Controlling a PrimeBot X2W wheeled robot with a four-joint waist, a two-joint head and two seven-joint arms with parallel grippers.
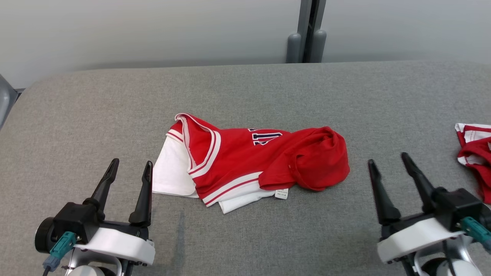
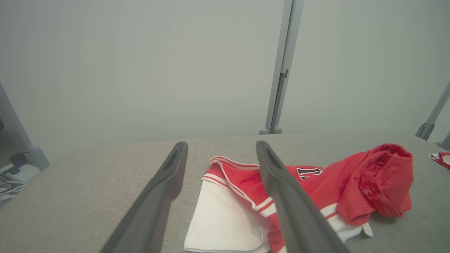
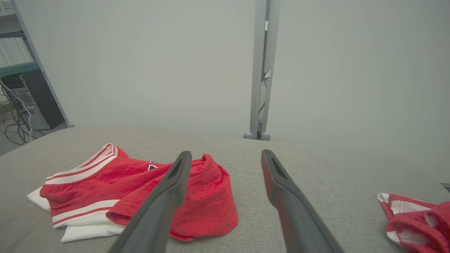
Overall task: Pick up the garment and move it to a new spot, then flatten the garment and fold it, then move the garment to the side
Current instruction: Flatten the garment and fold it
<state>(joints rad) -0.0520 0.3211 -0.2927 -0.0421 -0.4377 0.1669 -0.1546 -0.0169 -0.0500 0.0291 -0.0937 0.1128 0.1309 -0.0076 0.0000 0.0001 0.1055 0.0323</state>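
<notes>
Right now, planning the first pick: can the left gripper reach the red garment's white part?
Probably yes: the left gripper is open, close beside the white part of the garment, nothing between them.

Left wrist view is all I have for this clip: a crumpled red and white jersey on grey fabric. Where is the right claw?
Observer: The right claw is open, right of the crumpled red and white jersey on the grey fabric table, apart from it.
Operator: And the red scrap at my right edge?
Observer: A second red and white garment, bunched at the table's right edge, beyond the right claw.
Operator: Is my left claw touching the jersey?
Observer: No; the head view shows the open left claw beside its white panel, grey table between them.
</notes>
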